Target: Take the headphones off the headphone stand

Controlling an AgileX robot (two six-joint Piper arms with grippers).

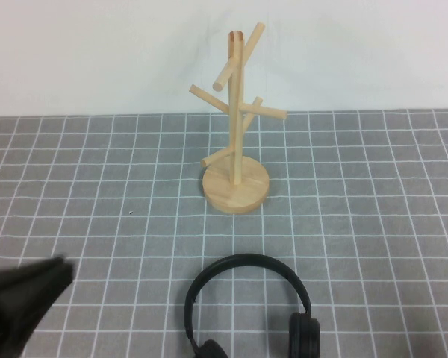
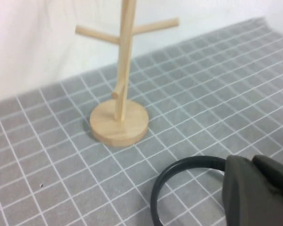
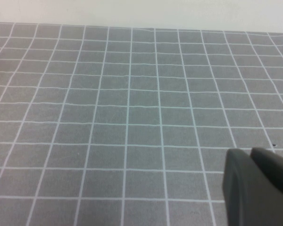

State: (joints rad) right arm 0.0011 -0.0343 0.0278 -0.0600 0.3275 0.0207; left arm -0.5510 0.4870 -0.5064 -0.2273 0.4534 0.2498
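Note:
The black headphones lie flat on the grey grid mat, in front of the light wooden headphone stand and apart from it. The stand's pegs are bare. My left gripper is at the near left of the table, well left of the headphones, shut and empty. In the left wrist view the left gripper covers part of the headband, with the stand beyond. My right gripper shows only in the right wrist view, shut and empty over bare mat.
The grey grid mat covers the table up to a white wall behind the stand. A small dark speck lies on the mat left of the stand's base.

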